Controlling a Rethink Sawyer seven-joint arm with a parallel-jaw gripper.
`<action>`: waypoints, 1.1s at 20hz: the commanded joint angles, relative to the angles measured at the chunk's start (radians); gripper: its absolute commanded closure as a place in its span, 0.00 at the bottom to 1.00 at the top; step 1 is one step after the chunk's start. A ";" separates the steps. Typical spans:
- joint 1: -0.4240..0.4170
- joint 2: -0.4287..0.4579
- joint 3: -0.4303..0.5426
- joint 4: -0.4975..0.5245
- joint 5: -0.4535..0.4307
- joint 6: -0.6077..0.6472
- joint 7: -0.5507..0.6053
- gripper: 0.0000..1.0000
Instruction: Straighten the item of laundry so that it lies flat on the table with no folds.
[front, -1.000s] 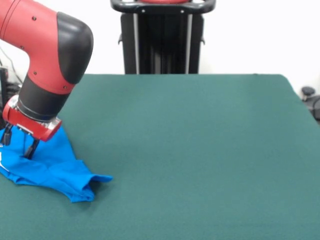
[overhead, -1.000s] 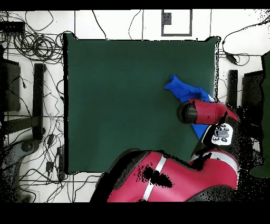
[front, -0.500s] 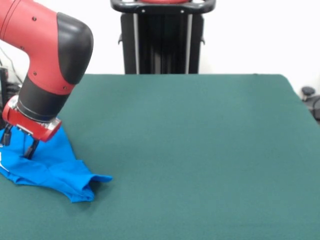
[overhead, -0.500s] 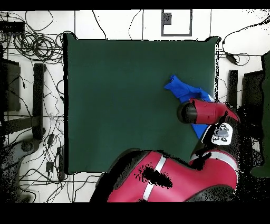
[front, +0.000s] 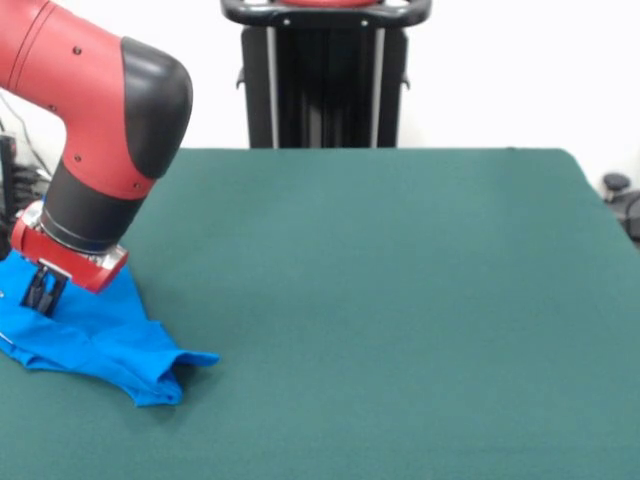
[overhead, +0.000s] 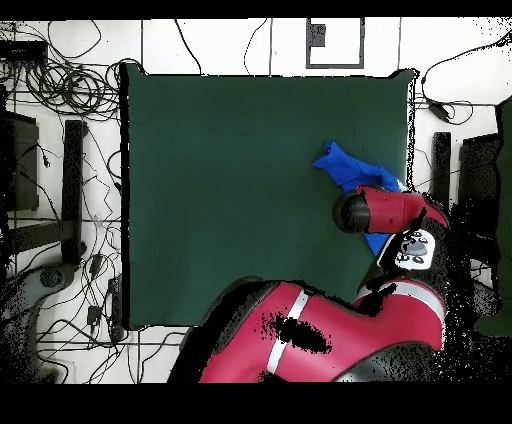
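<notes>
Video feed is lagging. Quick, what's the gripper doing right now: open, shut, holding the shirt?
Gripper: fingers together, down on the blue T-shirt at the table edge; a real pinch of the cloth cannot be confirmed.

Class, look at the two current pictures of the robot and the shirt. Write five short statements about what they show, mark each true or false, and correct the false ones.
1. The shirt is bright blue. True.
2. The shirt lies flat and smooth with no folds. False: it is bunched and creased, with one part sticking out to the side.
3. The end effector is down at the shirt. True.
4. The shirt sits in the middle of the table. False: it lies close to one edge, and most of the green top is bare.
5. A second garment lies on the table. False: the shirt is the only thing on it.
</notes>
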 joint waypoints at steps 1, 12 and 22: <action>0.040 0.079 0.063 -0.010 0.009 -0.079 0.132 1.00; 0.045 0.076 0.057 -0.006 0.015 -0.080 0.135 1.00; 0.062 0.002 0.064 0.080 0.019 -0.046 0.130 1.00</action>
